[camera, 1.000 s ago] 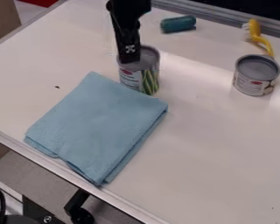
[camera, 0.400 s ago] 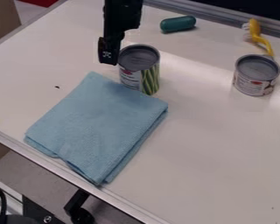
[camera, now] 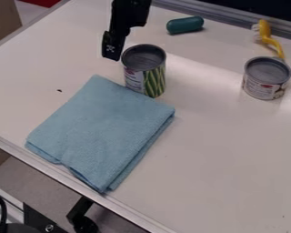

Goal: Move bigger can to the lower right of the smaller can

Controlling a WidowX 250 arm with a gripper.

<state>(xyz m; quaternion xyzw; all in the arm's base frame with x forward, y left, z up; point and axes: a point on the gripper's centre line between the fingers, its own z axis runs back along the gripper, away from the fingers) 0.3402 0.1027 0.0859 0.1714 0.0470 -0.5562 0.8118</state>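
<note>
My gripper (camera: 114, 45) hangs from the top edge, just to the upper left of the bigger can (camera: 153, 81). That can is tall, with a grey top and a green-striped label, and stands at the upper corner of the folded blue cloth (camera: 105, 132). Whether gripper and can touch is unclear. Over at the right stands the smaller can (camera: 264, 86), short and grey-topped, with a pale label.
A teal cylinder (camera: 185, 25) lies near the back edge. Behind the smaller can is a yellow-handled brush (camera: 266, 34). The white table (camera: 208, 168) has a metal rail (camera: 233, 20) along its back.
The gripper has moved left from over the bigger can's top to its upper left. The bigger can's top and label have shifted slightly; the smaller can has not moved.
</note>
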